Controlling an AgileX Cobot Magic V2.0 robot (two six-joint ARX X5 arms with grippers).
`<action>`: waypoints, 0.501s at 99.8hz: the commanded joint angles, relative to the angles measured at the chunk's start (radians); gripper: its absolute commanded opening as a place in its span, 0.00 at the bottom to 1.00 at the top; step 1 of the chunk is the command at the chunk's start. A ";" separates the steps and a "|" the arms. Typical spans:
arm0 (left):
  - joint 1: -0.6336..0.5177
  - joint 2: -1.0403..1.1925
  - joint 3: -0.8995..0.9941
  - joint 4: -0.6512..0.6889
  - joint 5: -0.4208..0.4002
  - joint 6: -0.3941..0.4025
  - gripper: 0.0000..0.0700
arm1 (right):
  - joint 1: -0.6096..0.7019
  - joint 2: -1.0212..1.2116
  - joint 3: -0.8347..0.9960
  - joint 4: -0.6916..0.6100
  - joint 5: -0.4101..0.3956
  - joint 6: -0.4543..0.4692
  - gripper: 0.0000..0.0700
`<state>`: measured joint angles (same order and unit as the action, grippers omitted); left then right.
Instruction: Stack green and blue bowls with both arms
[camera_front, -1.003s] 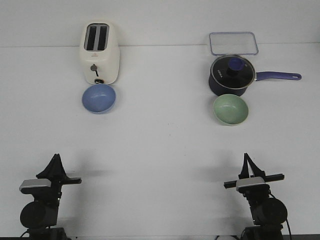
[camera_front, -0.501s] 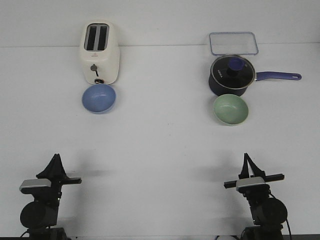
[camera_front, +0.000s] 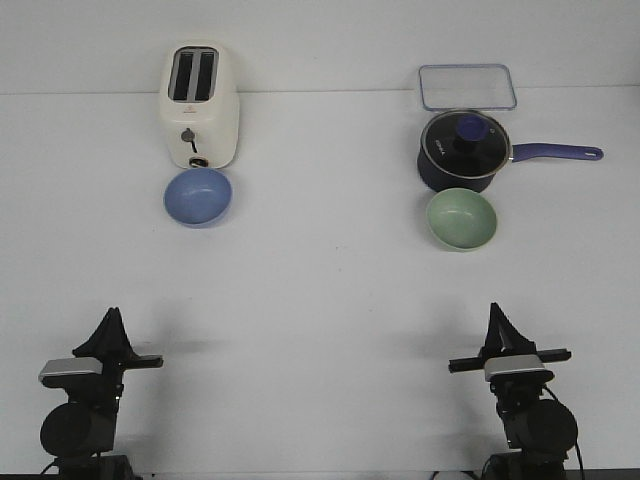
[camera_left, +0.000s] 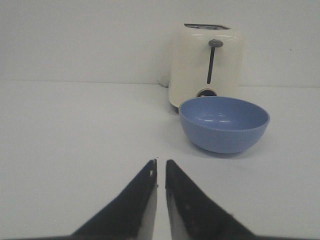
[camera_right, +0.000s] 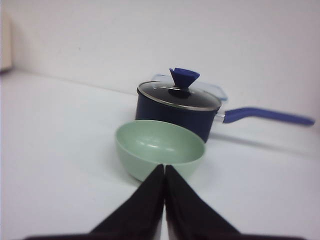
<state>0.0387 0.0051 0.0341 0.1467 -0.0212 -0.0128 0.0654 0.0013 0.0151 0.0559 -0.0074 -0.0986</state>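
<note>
Blue bowl: the small round matte periwinkle-blue bowl (camera_front: 198, 196) sits upright on the white table (camera_front: 320, 290), far left, just in front of the cream two-slot toaster (camera_front: 200, 105); the left wrist view shows the bowl (camera_left: 224, 124) close to the toaster's lever face (camera_left: 207, 65), contact unclear.
Green bowl: the small round matte sage-green bowl (camera_front: 462, 219) stands upright at far right, just in front of the dark navy saucepan with glass lid and blue handle (camera_front: 466, 150); in the right wrist view the bowl (camera_right: 160, 149) overlaps the saucepan (camera_right: 179, 110).
Container: a clear rectangular plastic box (camera_front: 467, 87) lies behind the saucepan.
Left gripper: the black pincer left gripper (camera_front: 110, 333) hangs at the near edge, well apart from the blue bowl; its fingertips (camera_left: 149, 172) are nearly together, a thin slit between them, holding nothing.
Right gripper: the black pincer right gripper (camera_front: 499, 325) is at the near right, its fingers (camera_right: 155, 182) pressed together, empty, aimed at the green bowl.
Change: against half a second ago the right arm's wrist bar sits more level and slightly more to the right; bowls, toaster, saucepan and left arm are unmoved.
</note>
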 joint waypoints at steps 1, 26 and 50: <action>0.000 -0.001 -0.020 0.012 0.003 0.004 0.02 | 0.001 0.000 -0.002 0.010 0.002 0.206 0.00; 0.000 -0.001 -0.020 0.012 0.002 0.004 0.02 | 0.000 0.014 0.043 -0.036 0.011 0.368 0.00; 0.000 -0.001 -0.020 0.012 0.002 0.004 0.02 | -0.014 0.249 0.261 -0.148 0.068 0.425 0.00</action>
<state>0.0387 0.0051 0.0341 0.1467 -0.0212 -0.0128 0.0582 0.1738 0.2081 -0.0803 0.0566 0.2951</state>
